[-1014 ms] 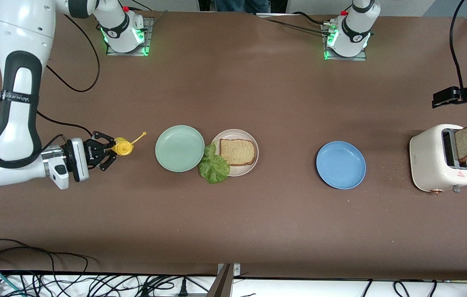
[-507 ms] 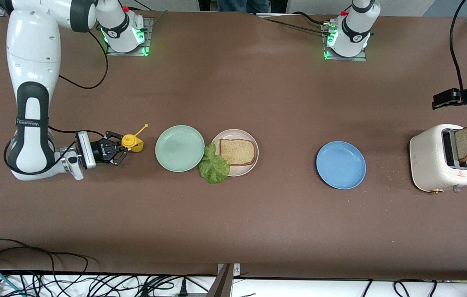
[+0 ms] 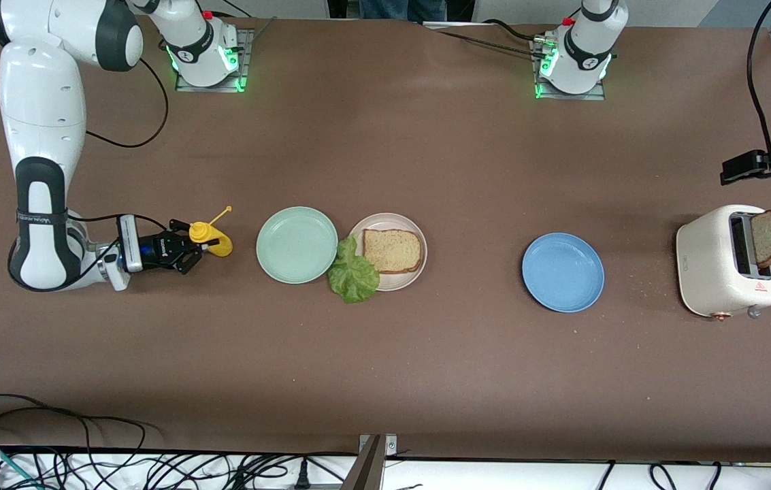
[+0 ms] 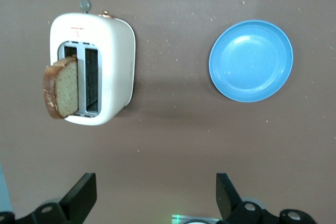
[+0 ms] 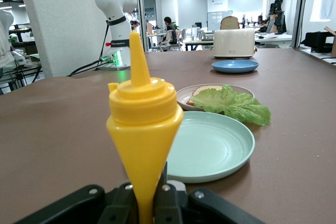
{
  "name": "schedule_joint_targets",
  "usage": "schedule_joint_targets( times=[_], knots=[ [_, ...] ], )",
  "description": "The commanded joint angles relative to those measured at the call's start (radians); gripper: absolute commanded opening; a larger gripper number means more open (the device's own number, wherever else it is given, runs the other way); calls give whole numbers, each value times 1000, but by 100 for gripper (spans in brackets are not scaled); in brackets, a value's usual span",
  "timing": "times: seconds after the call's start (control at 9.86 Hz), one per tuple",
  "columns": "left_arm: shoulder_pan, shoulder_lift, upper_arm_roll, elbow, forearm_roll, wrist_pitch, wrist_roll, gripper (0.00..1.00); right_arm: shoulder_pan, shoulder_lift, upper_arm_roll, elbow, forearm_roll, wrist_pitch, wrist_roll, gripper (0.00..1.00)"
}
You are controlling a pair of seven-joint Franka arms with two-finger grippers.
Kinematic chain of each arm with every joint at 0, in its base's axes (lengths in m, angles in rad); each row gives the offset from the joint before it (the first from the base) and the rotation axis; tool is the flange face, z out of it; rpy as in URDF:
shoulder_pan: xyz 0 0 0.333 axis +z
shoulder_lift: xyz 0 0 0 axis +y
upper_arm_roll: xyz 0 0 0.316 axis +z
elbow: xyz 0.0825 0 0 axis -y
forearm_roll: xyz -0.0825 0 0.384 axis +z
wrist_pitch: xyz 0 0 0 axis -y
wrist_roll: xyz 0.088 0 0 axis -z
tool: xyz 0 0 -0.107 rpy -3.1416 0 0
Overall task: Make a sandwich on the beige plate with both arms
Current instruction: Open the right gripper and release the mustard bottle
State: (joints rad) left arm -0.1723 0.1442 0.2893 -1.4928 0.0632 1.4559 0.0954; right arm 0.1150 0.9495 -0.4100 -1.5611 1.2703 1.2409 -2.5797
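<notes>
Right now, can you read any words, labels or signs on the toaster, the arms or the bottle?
Toaster: a red warning triangle with small red print beside it, too small to read.
Right arm forearm band: white lettering, too blurred to read.
Right gripper: small white brand text on its body, illegible.
Yellow squeeze bottle: no label.
Left gripper: no text visible.

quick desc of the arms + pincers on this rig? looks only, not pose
Both arms are glossy white with black joint bands. The right arm has small lettering on a dark band and loose black cables to its wrist. Both bases glow green, with red buttons. The right pincer is black behind a white-edged wrist module. The left pincer has black, squared fingers.
</notes>
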Motion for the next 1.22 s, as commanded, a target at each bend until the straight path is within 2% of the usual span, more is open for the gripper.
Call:
schedule_joint_targets(
  times=[0.0, 0.1, 0.2, 0.51, 0.61, 0.71, 0.81, 1.01, 1.12],
  knots=[
    [69, 34, -4, 16, 32, 47, 122, 100, -12, 29, 14, 4, 40, -12, -22, 0],
    [104, 52, -4, 14, 32, 78, 166, 100, -33, 37, 14, 1, 70, -9, -17, 27],
    [126, 67, -3, 13, 32, 108, 206, 100, -38, 37, 14, 3, 78, -12, 10, 99],
    [178, 120, -3, -18, 32, 179, 239, 100, -35, 32, 13, 16, 72, -11, 62, 100],
    [185, 120, -4, -50, 70, 211, 248, 100, -35, 29, -2, 30, 61, 0, 109, 100],
    [188, 118, -6, -99, 117, 277, 253, 100, -38, 29, -44, 56, 16, -3, 210, 100],
    [204, 120, -6, -136, 119, 340, 282, 100, -46, 17, -71, 73, -32, -9, 299, 100],
    [244, 136, -7, -181, 107, 406, 303, 100, -55, 14, -133, 178, -102, -61, 480, 100],
    [260, 143, -7, -199, 103, 426, 303, 100, -61, 12, -141, 212, -147, -66, 575, 100]
  ],
)
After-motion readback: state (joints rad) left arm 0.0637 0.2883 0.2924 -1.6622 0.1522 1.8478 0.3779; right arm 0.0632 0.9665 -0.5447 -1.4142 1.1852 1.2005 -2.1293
